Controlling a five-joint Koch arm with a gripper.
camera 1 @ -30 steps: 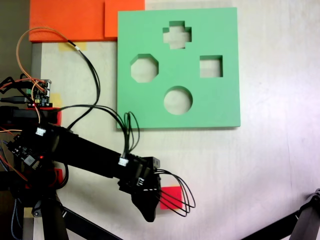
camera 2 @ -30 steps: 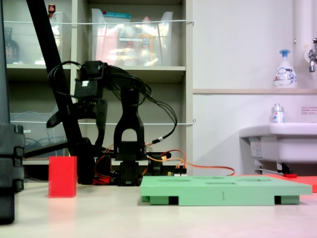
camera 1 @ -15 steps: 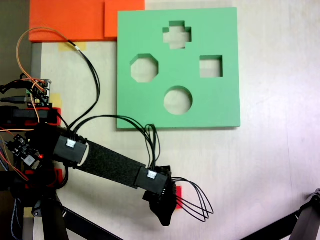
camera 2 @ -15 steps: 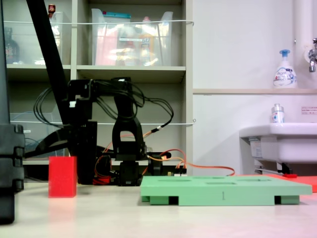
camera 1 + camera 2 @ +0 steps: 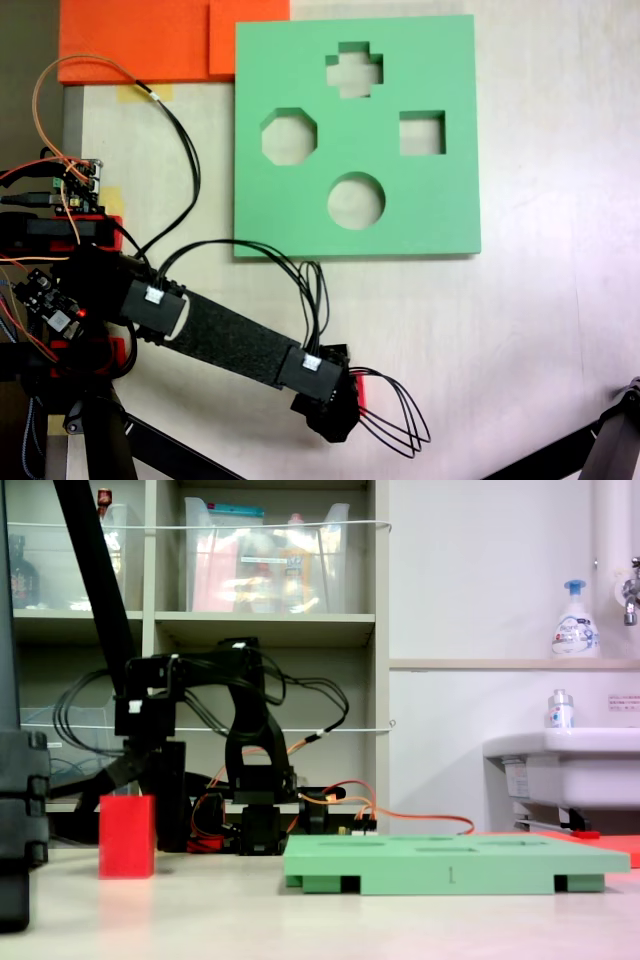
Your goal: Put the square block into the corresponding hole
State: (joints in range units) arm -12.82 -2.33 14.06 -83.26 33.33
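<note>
Standing upright on the bench, the square block [image 5: 127, 837] lies right under my end effector [image 5: 335, 420], which covers all but a red sliver of it from above. I cannot tell whether my jaws are parted or closed on it. No lift has happened. The corresponding hole [image 5: 422, 133] in the green foam board [image 5: 440, 215] sits well apart, empty; grasping, carrying and inserting all remain.

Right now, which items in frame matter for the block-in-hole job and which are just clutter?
In play:
- red block, on the table, the gripper over it
- square hole in the green board

Clutter:
- cross hole, octagon hole, round hole
- orange foam sheets
- soap bottle, sink, shelf bins
</note>
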